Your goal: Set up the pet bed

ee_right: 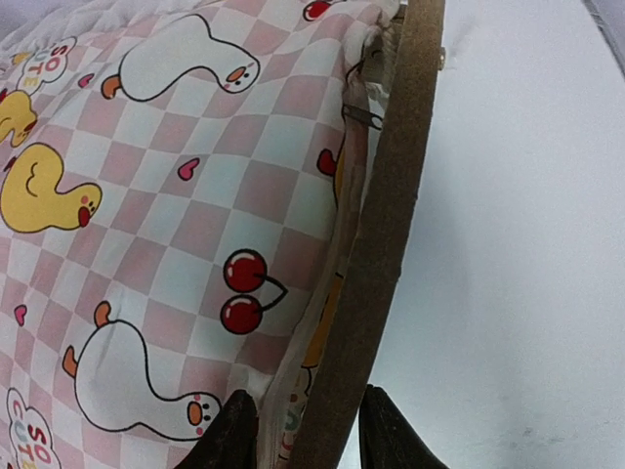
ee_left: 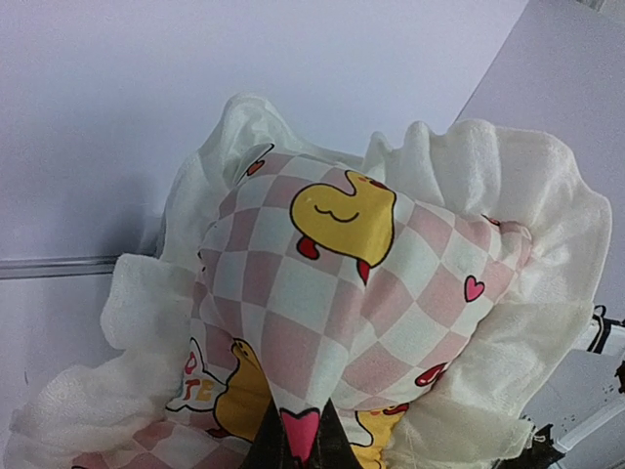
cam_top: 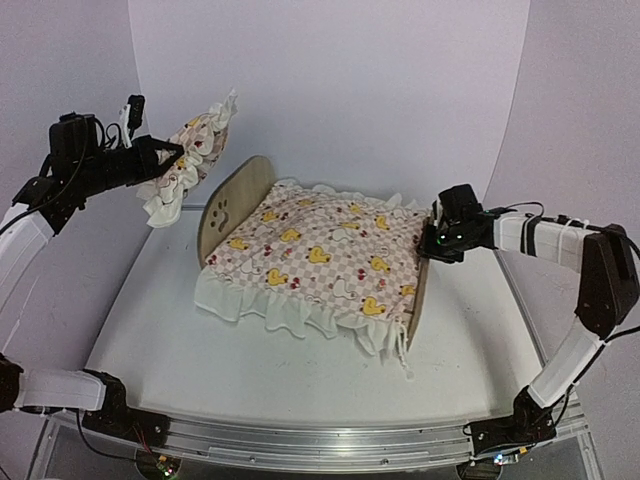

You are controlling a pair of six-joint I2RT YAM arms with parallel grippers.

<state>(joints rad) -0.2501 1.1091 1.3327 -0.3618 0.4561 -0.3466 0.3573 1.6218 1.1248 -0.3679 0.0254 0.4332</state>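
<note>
While the small light plywood pet bed stands centrally on the white table, the pink checkered duck-print ruffled cover already lies spread over it. The left gripper is clamped on the small matching ruffled pillow, raised at the far left, so 1 step, laying it down, seems left. The right gripper straddles the bed's right end; whether it presses is unclear.

Cover spread on pet bed, pillow aloft at its left (apart from it)
</note>
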